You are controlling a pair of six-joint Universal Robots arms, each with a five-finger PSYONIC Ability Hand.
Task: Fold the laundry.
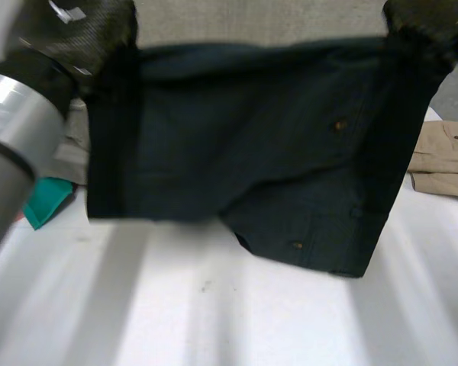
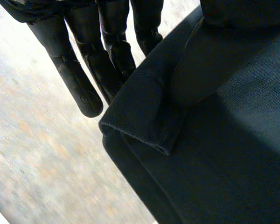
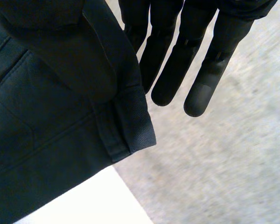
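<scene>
Above the white worktop (image 1: 214,305) a pair of dark shorts (image 1: 252,168) hangs spread between the two hands, clear of the surface. The left hand (image 1: 91,30) has one top corner and the right hand (image 1: 427,27) the other. Each wrist view shows the same hold: the thumb (image 2: 214,60) presses a hemmed corner of the cloth against straight fingers (image 2: 107,65) behind it, so both hands are pinching the shorts.

The main risk is that the hold looks shallow. In the right wrist view the folded edge sits just past the thumb (image 3: 60,51), with most of the fingers (image 3: 200,79) bare beyond it. A quick swing or a tug between the arms could pull a corner free and drop that side.

The shorts also hang unevenly, with the side under the right hand reaching lower. If lowered like this, that side would probably land first and bunch, spoiling a flat lay.

A beige garment (image 1: 446,156) and a teal cloth (image 1: 49,200) lie on the worktop at either side, and a wide set-down could overlap them.
</scene>
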